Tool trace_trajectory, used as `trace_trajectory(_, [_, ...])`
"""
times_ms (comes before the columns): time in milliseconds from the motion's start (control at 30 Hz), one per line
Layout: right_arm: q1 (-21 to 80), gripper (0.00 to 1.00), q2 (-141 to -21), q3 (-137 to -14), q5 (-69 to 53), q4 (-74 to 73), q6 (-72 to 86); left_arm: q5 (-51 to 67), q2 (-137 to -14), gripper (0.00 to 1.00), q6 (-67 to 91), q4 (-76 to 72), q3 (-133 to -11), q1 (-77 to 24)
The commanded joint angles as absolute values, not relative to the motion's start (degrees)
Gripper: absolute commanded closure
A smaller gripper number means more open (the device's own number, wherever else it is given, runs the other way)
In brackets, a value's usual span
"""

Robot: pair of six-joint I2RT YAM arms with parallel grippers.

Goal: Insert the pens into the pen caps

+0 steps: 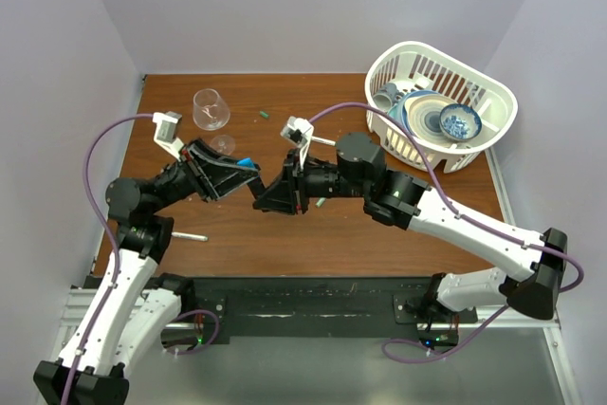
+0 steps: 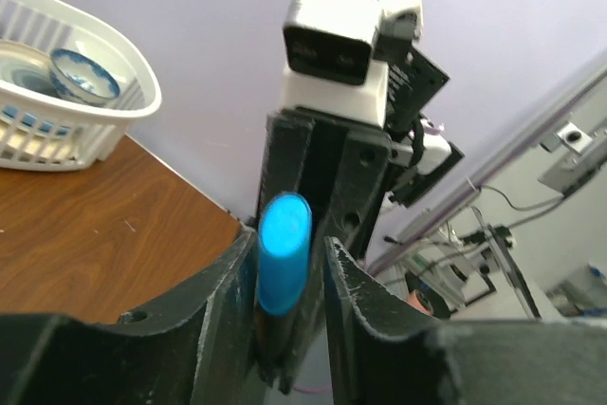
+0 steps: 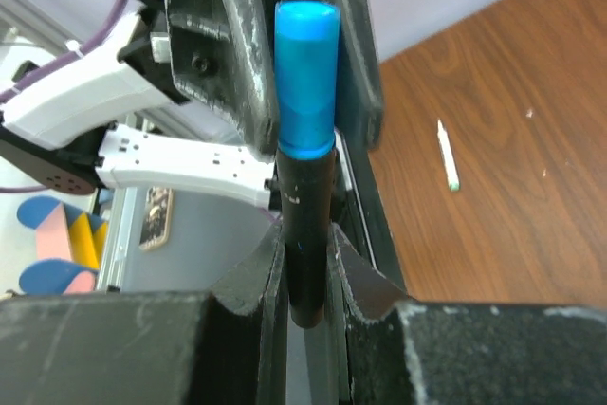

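Observation:
My right gripper [image 3: 308,244] is shut on the black marker [image 3: 305,225], held in the air over the table's middle. The blue cap [image 3: 306,78] sits on the marker's far end. In the left wrist view the blue cap [image 2: 283,251] stands between the fingers of my left gripper [image 2: 289,248]. It lies against one finger, with a gap to the other. From above, the left gripper [image 1: 245,170] and right gripper [image 1: 268,192] meet tip to tip at the blue cap [image 1: 248,163]. A white pen [image 1: 190,236] lies near the left arm. A small green cap [image 1: 262,114] lies at the back.
A wine glass [image 1: 211,109] stands at the back left. A white dish basket [image 1: 493,92] holding bowls and plates stands at the back right. A white pen with a green end [image 3: 448,154] lies on the wood in the right wrist view.

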State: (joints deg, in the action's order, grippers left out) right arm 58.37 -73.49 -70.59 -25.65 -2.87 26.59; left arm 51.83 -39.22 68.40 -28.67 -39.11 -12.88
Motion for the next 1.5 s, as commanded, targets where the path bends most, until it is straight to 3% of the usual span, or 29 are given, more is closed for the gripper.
trace_trajectory(0, [57.04,1.00,-71.72,-69.44,-24.61,7.91,27.68,57.66,-41.30,0.57,68.56,-28.57,-44.46,-13.97])
trace_trajectory(267, [57.04,1.00,-70.05,-65.04,-25.66,8.17,28.83,56.87,-45.70,0.42,61.26,-22.59,-52.73,-13.97])
trace_trajectory(533, [57.13,1.00,-69.08,-63.19,-25.58,9.67,29.97,55.46,-46.58,0.43,58.98,-19.86,-53.62,-13.97])
trace_trajectory(900, [57.04,1.00,-69.08,-63.63,-25.49,10.19,30.76,56.07,-46.58,0.65,59.41,-20.57,-51.86,-13.97])
trace_trajectory(1133, [57.04,1.00,-69.26,-64.77,-25.40,11.60,31.38,58.00,-45.27,1.00,63.80,-25.12,-47.92,-13.97])
trace_trajectory(1267, [55.73,1.00,-71.01,-69.95,-24.43,9.94,30.59,57.92,-42.28,1.00,72.58,-37.40,-40.71,-13.97])
trace_trajectory(1467, [52.39,1.00,-74.09,-75.58,-24.34,10.37,31.46,57.92,-39.11,1.00,74.62,-37.97,-34.99,-14.06])
